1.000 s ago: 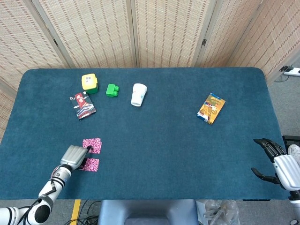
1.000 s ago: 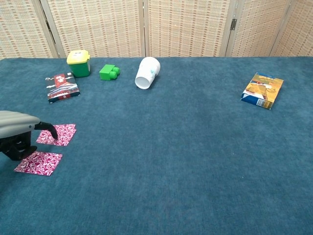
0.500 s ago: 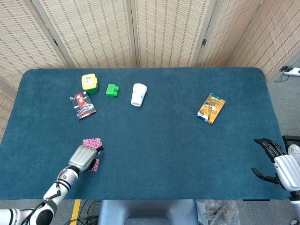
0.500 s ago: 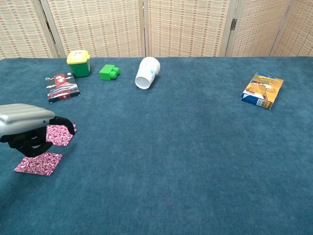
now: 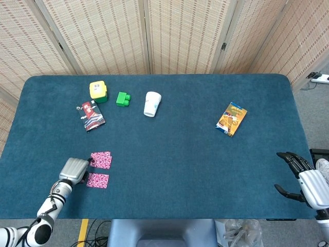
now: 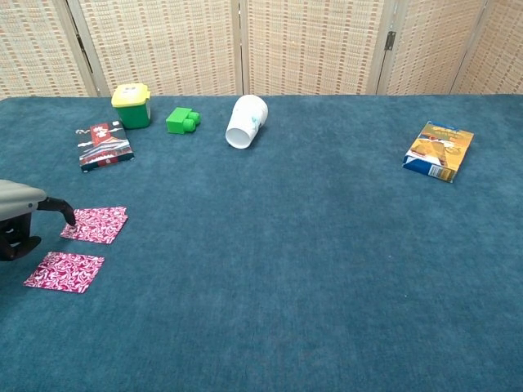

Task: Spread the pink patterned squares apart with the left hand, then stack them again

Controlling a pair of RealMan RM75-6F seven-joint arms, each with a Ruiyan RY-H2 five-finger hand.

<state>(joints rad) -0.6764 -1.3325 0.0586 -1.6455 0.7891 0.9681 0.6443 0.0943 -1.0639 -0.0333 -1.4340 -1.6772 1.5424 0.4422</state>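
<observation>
Three pink patterned squares lie flat near the table's front left: two far squares, stacked almost as one, and the near square (image 5: 97, 180) (image 6: 64, 271). My left hand (image 5: 73, 170) (image 6: 20, 219) sits just left of them, low over the cloth, holding nothing. One dark fingertip (image 6: 69, 217) reaches the far squares' left corner; I cannot tell if it touches. My right hand (image 5: 302, 180) hovers at the table's right front edge with its fingers spread and empty; the chest view does not show it.
Along the back left stand a yellow-lidded green box (image 5: 98, 91), a green brick (image 5: 123, 99) and a tipped white cup (image 5: 152, 103). A red packet (image 5: 92, 116) lies behind the squares. An orange snack packet (image 5: 231, 119) lies at the right.
Half a second ago my left hand was over the squares; it has drawn back to the left, uncovering them. The squares lie where they were. The right hand is still.
</observation>
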